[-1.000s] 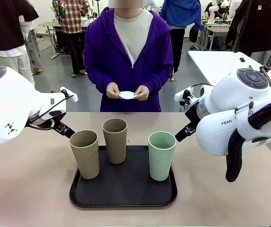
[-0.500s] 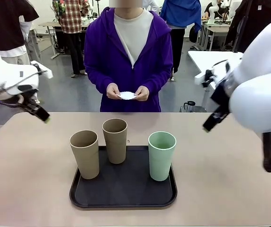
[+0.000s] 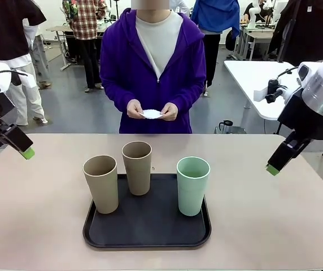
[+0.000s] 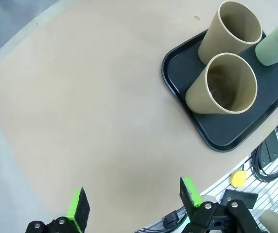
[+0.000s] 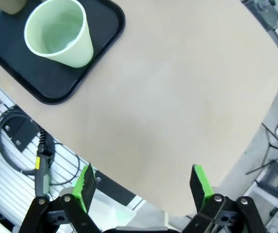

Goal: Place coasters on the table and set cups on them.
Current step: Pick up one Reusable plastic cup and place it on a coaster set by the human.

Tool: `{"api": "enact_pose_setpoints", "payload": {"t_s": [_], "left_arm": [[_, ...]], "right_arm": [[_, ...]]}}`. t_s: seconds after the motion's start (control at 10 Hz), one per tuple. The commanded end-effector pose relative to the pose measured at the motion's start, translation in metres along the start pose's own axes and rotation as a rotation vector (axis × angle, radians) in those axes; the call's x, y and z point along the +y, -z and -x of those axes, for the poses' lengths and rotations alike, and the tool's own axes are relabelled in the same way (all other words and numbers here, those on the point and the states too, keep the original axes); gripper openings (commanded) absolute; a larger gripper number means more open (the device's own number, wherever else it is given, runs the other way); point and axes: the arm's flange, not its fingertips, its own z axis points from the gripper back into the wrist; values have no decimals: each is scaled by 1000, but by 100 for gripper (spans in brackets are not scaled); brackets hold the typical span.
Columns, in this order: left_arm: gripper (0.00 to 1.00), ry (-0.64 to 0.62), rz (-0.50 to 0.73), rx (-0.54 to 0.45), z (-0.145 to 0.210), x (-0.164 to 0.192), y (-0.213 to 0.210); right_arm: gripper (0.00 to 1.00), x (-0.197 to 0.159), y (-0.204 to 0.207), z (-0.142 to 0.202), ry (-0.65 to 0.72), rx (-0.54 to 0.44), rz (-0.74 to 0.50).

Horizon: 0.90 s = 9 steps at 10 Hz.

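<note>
**Coasters not yet down — cups wait on the tray**

Front view: The person at the far side holds the coasters (image 3: 152, 113) between both hands (image 3: 169, 110), clear of the worktop (image 3: 263, 220). They look like a small white stack with lacy edges, though how many there are cannot be told. None lies on the worktop, so I judge the task to be at its very first step. The three cups stand upright on a black tray (image 3: 147, 232) in the middle: a front beige cup (image 3: 100, 185), a rear beige cup (image 3: 136, 168) and a mint cup (image 3: 192, 186). All are tall, tapered, matte and without handles. The left gripper (image 3: 27, 152) hangs over the worktop's left edge and the right gripper (image 3: 273, 168) over its right side, both well apart from the tray.

Left wrist view: The left gripper (image 4: 134, 196) is released, its green pads spread wide with only bare worktop between them. Both beige cups show empty, touching or nearly so, with the mint one just behind.

Right wrist view: The right gripper (image 5: 143, 184) is likewise released and holds nothing. The mint cup (image 5: 59, 34) stands empty near a corner of the tray.

The next move likely calls for the coasters to be laid flat on open worktop, spaced apart. Then each cup needs a grasp low enough on its taper not to slip — and must be centred on a coaster barely wider than its base.
</note>
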Motion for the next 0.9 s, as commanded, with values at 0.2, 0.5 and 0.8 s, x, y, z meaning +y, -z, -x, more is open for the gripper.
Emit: {"api": "enact_pose_setpoints", "payload": {"t_s": [0.2,0.5,0.8], "left_arm": [[100,8,-6,6,-1,0,2],[100,-329,628,-93,19,76,6],[100,-633,1204,-180,59,163,41]], "right_arm": [[100,-1,0,0,0,0,5],[100,-59,44,55,523,-162,-743],[100,-123,105,127,929,-244,-1135]]}}
